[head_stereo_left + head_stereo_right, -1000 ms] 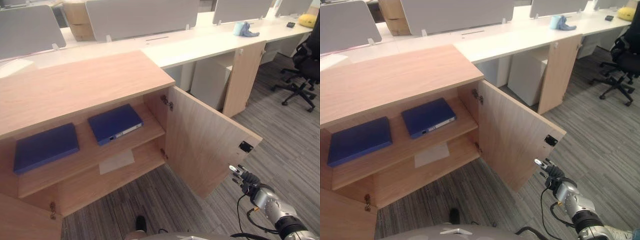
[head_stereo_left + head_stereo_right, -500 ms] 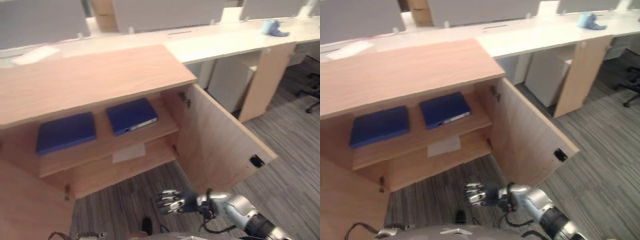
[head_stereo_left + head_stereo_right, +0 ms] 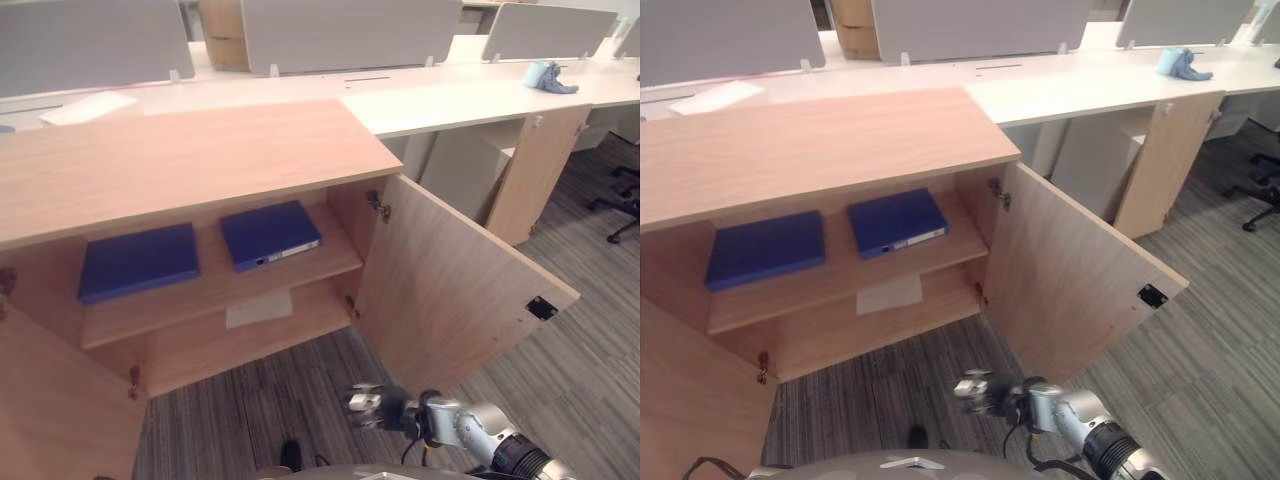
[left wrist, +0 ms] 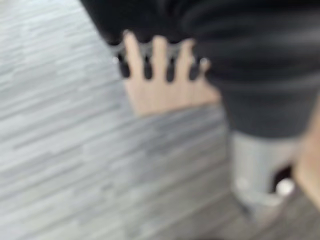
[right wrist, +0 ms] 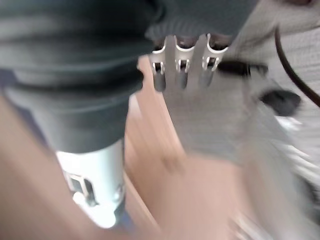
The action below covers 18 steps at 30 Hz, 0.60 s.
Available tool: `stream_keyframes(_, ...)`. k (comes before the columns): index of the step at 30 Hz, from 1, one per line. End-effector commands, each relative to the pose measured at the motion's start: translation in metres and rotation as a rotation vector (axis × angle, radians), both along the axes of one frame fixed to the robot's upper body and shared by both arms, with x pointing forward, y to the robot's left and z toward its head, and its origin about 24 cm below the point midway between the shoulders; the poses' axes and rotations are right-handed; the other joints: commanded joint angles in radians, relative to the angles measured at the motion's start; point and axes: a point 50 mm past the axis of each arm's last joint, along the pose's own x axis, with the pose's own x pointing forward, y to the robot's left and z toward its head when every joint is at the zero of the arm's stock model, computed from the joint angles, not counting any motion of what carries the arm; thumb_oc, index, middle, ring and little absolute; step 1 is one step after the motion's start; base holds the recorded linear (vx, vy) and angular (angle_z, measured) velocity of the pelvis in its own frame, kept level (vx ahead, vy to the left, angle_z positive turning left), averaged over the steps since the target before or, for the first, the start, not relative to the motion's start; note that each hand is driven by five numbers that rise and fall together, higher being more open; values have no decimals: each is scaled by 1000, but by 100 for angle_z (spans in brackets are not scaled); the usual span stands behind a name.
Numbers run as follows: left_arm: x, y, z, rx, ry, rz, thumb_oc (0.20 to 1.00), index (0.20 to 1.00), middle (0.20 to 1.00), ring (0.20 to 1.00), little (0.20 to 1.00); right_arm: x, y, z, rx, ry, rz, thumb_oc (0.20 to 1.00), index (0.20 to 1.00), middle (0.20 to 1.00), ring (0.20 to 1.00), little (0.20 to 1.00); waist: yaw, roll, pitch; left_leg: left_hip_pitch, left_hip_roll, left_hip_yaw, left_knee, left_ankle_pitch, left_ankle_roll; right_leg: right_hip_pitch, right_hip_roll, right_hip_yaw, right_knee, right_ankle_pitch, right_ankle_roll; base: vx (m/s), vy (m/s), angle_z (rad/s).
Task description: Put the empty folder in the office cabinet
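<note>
Two blue folders lie flat on the upper shelf of the cabinet (image 3: 190, 160): the right folder (image 3: 270, 233), with a pale label on its spine facing outward, and the left folder (image 3: 138, 260) a little apart from it. Which of them is the empty one cannot be told; neither is in a hand, so the folder appears to be stowed already. Such a folder looks stiff-boarded and, if empty, light; its smooth cover could slip, so the surest hold would be across the spine or along one edge. A sheet of paper (image 3: 259, 308) lies on the lower shelf beneath. Both doors stand open, the right door (image 3: 450, 295) swung wide over the carpet and the left door (image 3: 60, 410) at the near left. The right hand (image 3: 368, 404) hangs low in front of the right door, fingers straight and relaxed, holding nothing. The left hand (image 4: 160, 60), seen from its wrist, has its fingers extended over the carpet beside a wooden panel, also holding nothing. Behind the cabinet runs a white desk (image 3: 480, 95) with grey screens.
</note>
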Motion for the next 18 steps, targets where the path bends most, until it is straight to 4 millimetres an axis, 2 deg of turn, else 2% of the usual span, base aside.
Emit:
stream_keyframes(1,15,8,4,80,-19,11,1000,1000,1000,1000,1000,27,-55,18,-420,-17,-462,1000,1000,1000,1000,1000,-15,-30,26,85,4,32,0,-125,2,-78,20,40,-12,117,17,-53,9,-30)
stream_keyframes(2,18,5,4,76,-25,10,1000,1000,1000,1000,1000,24,-70,17,-475,10,-586,1000,1000,1000,1000,1000,-14,-27,29,84,3,33,0,-126,4,-79,20,38,-12,117,17,-51,6,-9)
stream_keyframes(3,23,1,4,68,-34,-20,1000,1000,1000,1000,1000,10,-103,17,-578,74,-830,1000,1000,1000,1000,1000,-1,-17,39,86,-2,25,0,-132,10,-72,19,23,-12,115,17,-27,-1,-4)
stream_keyframes(4,23,1,4,68,-32,-34,1000,1000,1000,1000,1000,8,-114,21,-640,86,-900,1000,1000,1000,1000,1000,6,-14,41,87,-5,19,0,-135,12,-67,18,16,-14,114,17,0,0,0)
stream_keyframes(8,21,7,5,79,-14,-74,1000,1000,1000,1000,1000,7,-147,35,-724,98,-1004,1000,1000,1000,1000,1000,25,-13,38,93,-12,4,0,-141,12,-55,14,-7,-16,108,20,23,-20,15)
stream_keyframes(10,19,12,6,87,-1,-96,1000,1000,1000,1000,1000,4,-162,36,-684,87,-957,1000,1000,1000,1000,1000,34,-16,33,96,-14,-1,0,-142,10,-49,12,-19,-16,105,22,54,-50,19)
stream_keyframes(12,17,22,8,107,12,-118,1000,1000,1000,1000,1000,1,-178,35,-621,61,-805,1000,1000,1000,1000,1000,53,-23,26,97,-15,-10,0,-141,6,-42,10,-34,-16,100,24,65,-67,18)
stream_keyframes(15,19,33,12,126,25,-151,1000,1000,1000,1000,1000,7,-193,44,-582,-36,-592,1000,1000,1000,1000,1000,68,-31,21,99,-14,-14,0,-139,2,-36,8,-48,-16,98,27,39,-59,13)
stream_keyframes(16,19,33,12,126,25,-151,1000,1000,1000,1000,1000,7,-193,44,-582,-36,-592,1000,1000,1000,1000,1000,68,-31,21,99,-14,-14,0,-139,2,-36,8,-48,-16,98,27,22,-47,5)
stream_keyframes(18,19,39,14,137,29,-170,1000,1000,1000,1000,1000,23,-196,57,-540,-136,-435,1000,1000,1000,1000,1000,77,-37,22,101,-14,-16,0,-138,-1,-34,7,-56,-16,97,29,26,-62,6)
